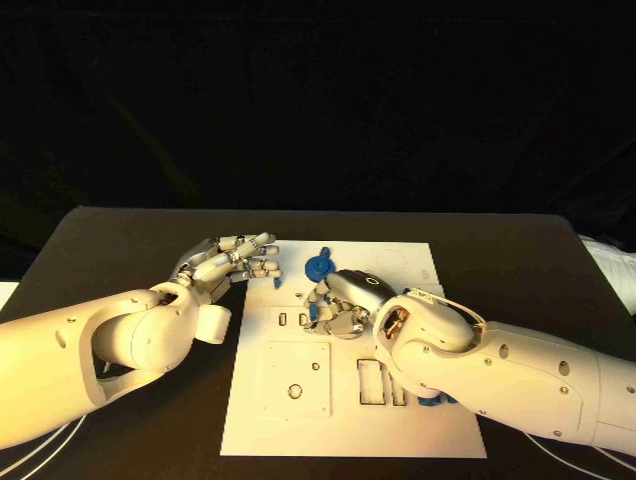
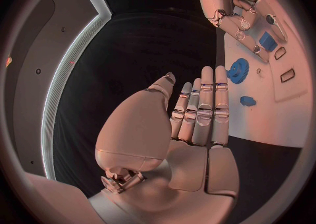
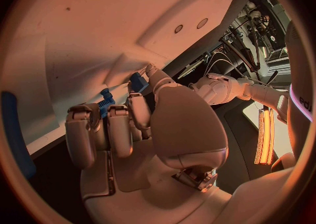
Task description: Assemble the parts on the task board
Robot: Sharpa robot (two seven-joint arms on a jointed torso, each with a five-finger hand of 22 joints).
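A white task board (image 1: 405, 420) lies in the middle of the black surface (image 1: 131, 240), with rectangular slots and outlines cut across it.

The left hand (image 1: 229, 262) hovers over the surface at the board's left edge, near its far corner. Its fingers (image 2: 205, 103) are stretched out straight and side by side, palm bare, holding nothing.

The right hand (image 1: 340, 303) hovers over the board near its middle, fingers curled toward the plate. In the right wrist view a small blue part (image 3: 137, 83) sits at its fingertips, and a second blue piece (image 3: 105, 101) shows just beside the curled fingers. Whether the hand actually grips either piece or only touches it, I cannot tell.

A blue gear-like part (image 1: 318, 268) lies on the board just beyond the right hand, between the two hands. The left wrist view shows a smaller blue part (image 2: 247, 100) lying near it on the board. Another blue piece (image 1: 431, 400) peeks out from under the right forearm, at the board's right side.
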